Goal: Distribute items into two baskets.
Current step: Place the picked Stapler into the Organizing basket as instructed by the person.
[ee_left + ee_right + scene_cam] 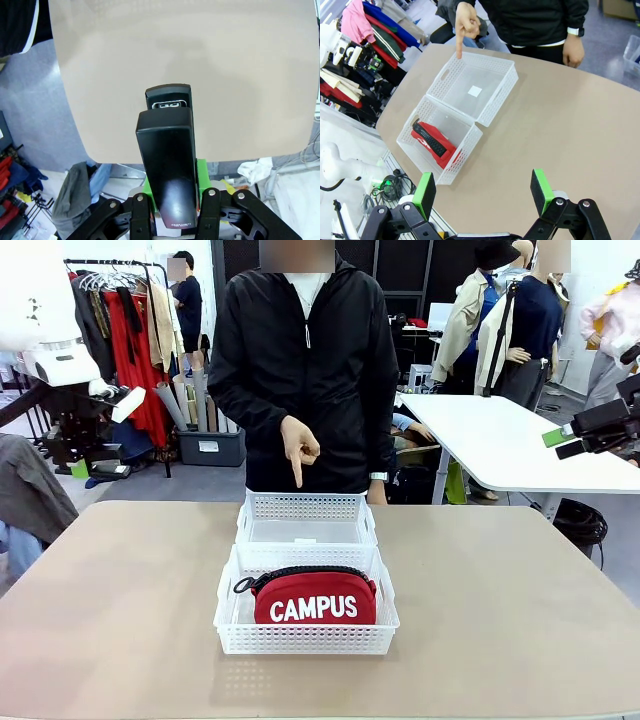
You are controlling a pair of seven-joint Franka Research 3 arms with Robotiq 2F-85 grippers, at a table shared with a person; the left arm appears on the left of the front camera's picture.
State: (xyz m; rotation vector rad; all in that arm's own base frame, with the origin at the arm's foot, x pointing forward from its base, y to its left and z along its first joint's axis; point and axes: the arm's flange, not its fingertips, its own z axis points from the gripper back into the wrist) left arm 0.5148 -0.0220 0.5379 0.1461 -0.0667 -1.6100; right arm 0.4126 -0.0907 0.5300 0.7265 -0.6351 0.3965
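Two white lattice baskets are seen side by side at the middle of the tan surface (120,620), their long sides touching. In the nearer basket (305,638) a red pouch (315,598) lettered "CAMPUS" is stood on its long edge, black zip uppermost, and is leaned toward one long wall. The farther basket (305,508) is shown with only a small white square on its floor.

A black stapler (169,175) is held by the left pincer (172,200), clamped tight between the green pads (201,172) and pointed away from the wrist. It is carried high, over the left edge of the surface, well apart from both baskets. The floor and a bundle of grey cloth are seen below that edge.

The right pincer (485,192) is held spread wide with nothing between its green-padded fingers (542,190). It is poised above the surface, well back from the baskets, and both baskets are seen from its wrist camera. In the front view that arm is glimpsed at the right edge, raised above table height.

At the far side a person in a black jacket is stood close against the surface. One hand (299,448) is pointed straight down with the index finger extended above the far rim of the farther basket. The other hand (573,50) is hung at the person's side, a watch worn on its wrist.
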